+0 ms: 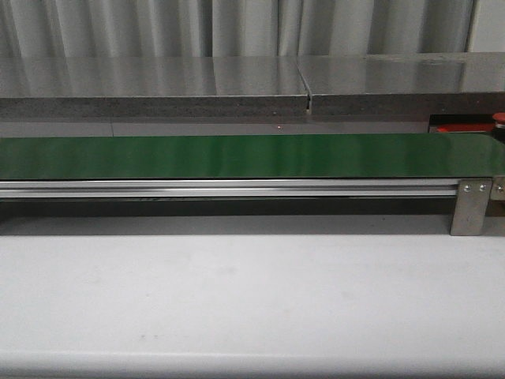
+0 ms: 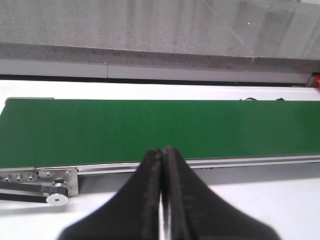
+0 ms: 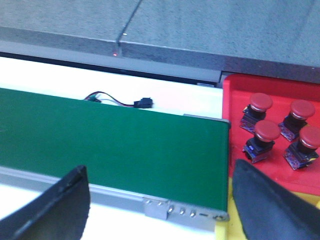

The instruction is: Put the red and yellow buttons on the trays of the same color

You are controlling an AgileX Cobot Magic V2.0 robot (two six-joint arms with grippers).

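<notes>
From the front camera I saw the long green belt (image 1: 237, 156), smooth with a faint sheen, running across the pale matte table (image 1: 237, 300) on a brushed aluminium rail (image 1: 229, 188). Behind it sat a speckled grey stone-like slab (image 1: 158, 103), and a sliver of the red tray (image 1: 465, 126) showed at the far right end.

My left pincer (image 2: 161, 165) had its two black, rubbery fingers (image 2: 150, 200) pressed flat together with nothing between them, hovering over the near edge of the belt. A small toothed pulley (image 2: 57, 199) and its black drive belt sat at the rail's end.

My right pincer (image 3: 160, 195) stood wide apart, its dark, slightly grainy fingers (image 3: 55, 205) far from each other and holding nothing. Through its camera I counted four buttons (image 3: 261, 102) with rounded, dark red mushroom caps on small blocky bases, standing close together in the glossy red plastic tray just beyond the belt's end. A strip of yellow (image 3: 300, 187) lay beside the tray's near rim; I could not tell what it was. A thin wire with a black connector (image 3: 145, 103) lay on the table behind the belt.
</notes>
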